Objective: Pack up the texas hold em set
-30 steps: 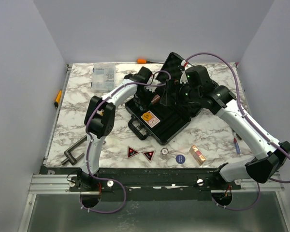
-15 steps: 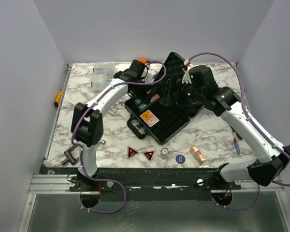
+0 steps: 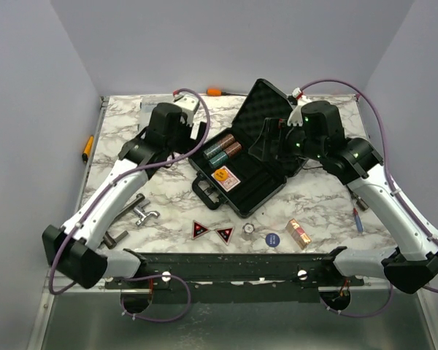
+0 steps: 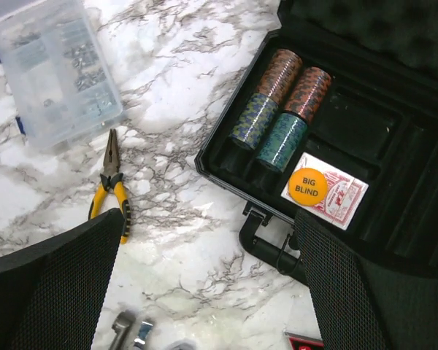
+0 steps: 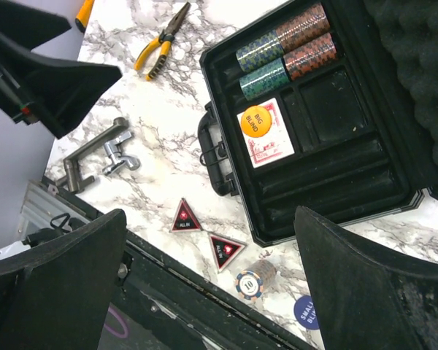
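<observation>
The black briefcase (image 3: 259, 191) lies open in mid-table, lid up at the back. Two chip stacks (image 4: 279, 109) lie in its left slots, and a red card deck under an orange BIG BLIND button (image 4: 306, 186) sits beside them. My left gripper (image 4: 208, 227) hangs open and empty over the marble left of the case handle (image 4: 269, 248). My right gripper (image 5: 209, 215) is open and empty above the case. Near the front edge lie two red-black triangles (image 5: 185, 216), a short chip stack (image 5: 250, 281), a blue button (image 3: 272, 238) and an orange deck (image 3: 299, 233).
A clear organiser box (image 4: 57, 69) stands at the back left, with yellow-handled pliers (image 4: 109, 186) lying in front of it. A metal tap and a bent metal handle lie at the front left. A screwdriver (image 3: 216, 91) rests along the back edge.
My left arm has pulled back from over the case to the left, and its gripper has opened. The chip stacks now show in the case. The right arm shifted slightly right.
</observation>
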Robot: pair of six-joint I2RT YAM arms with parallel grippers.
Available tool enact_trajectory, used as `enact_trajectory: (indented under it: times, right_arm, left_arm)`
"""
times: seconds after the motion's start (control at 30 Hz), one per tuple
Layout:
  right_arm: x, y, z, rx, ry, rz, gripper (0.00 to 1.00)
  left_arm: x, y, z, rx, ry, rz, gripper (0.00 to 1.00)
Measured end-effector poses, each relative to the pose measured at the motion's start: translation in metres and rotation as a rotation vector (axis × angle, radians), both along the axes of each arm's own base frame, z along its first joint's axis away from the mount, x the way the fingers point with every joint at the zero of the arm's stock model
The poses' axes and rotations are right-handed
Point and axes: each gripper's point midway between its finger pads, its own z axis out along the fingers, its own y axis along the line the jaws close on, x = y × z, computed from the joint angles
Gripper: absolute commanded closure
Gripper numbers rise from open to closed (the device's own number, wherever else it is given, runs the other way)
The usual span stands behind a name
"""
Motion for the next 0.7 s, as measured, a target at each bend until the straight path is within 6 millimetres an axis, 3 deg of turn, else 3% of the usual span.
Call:
enact_trajectory:
  times: [0.1, 0.27, 0.37, 0.5, 0.7]
  right_arm:
    - [-0.002, -0.003, 0.001, -0.003, 0.000, -0.006, 0.00]
    - [-0.008, -0.007, 0.000, 0.006, 0.005, -0.018, 0.00]
    - [-0.012, -0.010, -0.004, 0.016, 0.018, -0.032, 0.00]
    - [-0.019, -0.017, -0.018, 0.014, 0.051, -0.060, 0.00]
    - [-0.026, -0.020, -0.056, -0.012, 0.149, -0.092, 0.00]
  left_arm:
    - [-0.013, 0.020, -0.004, -0.054, -0.038, 0.074, 0.01]
    - [-0.043, 0.060, -0.039, -0.115, 0.008, 0.168, 0.02]
    - [-0.064, 0.071, -0.051, -0.149, 0.016, 0.184, 0.02]
    - [-0.095, 0.076, -0.047, -0.209, -0.017, 0.167, 0.02]
    - [-0.133, 0.080, -0.035, -0.304, -0.098, 0.139, 0.02]
